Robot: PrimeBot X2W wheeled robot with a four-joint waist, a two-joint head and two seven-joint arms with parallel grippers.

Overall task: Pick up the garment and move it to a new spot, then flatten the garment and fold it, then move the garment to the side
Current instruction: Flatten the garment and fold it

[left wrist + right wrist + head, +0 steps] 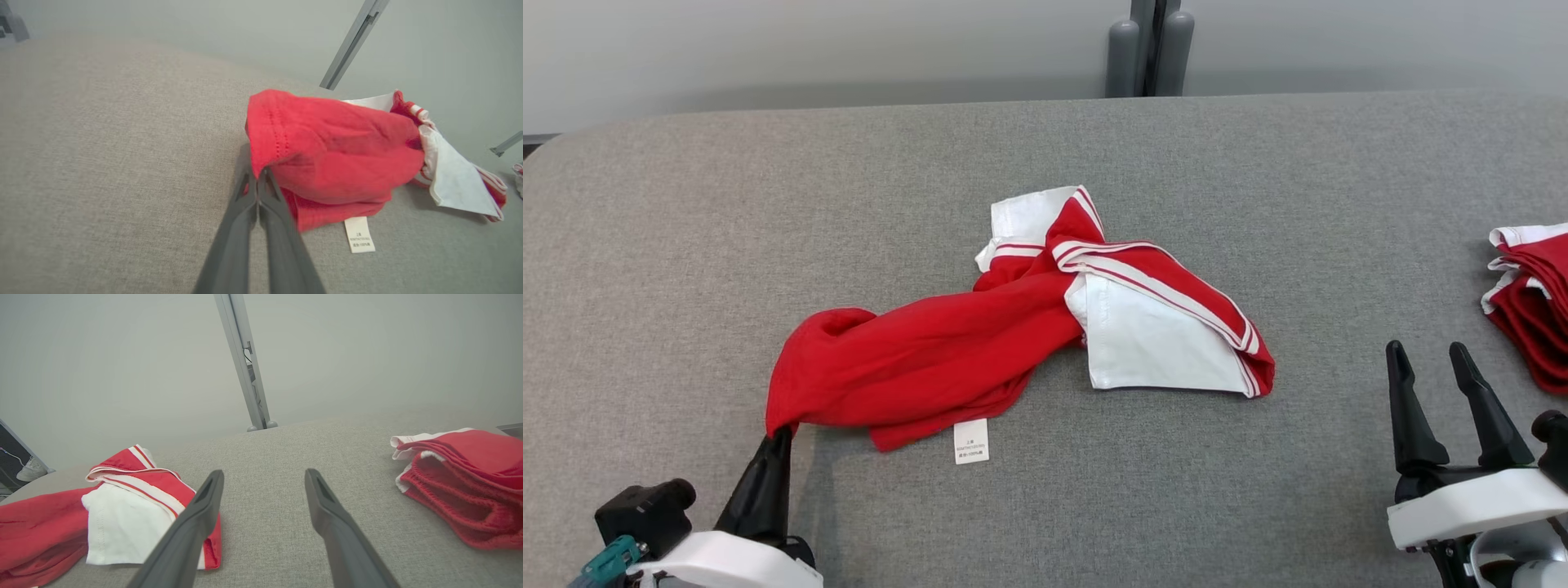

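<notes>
Grips the red corner of the garment (931, 351) between the shut fingers of the left gripper (778, 437), the rest heaped beyond the tips and rightward. Holds the fingers of the right gripper (1427, 349) wide apart, garment to their left, folded red pile (1531, 302) to their right.

The left gripper (778, 437) sits at the near left, its two dark fingers pressed together and angled toward the far side, tips pinching the near-left edge of the garment (915, 359). The left wrist (727, 563), white, lies low at the near edge. The right gripper (1426, 351) rests at the near right, fingers spread wide and pointing far, nothing between them, above the white right wrist (1470, 500).
</notes>
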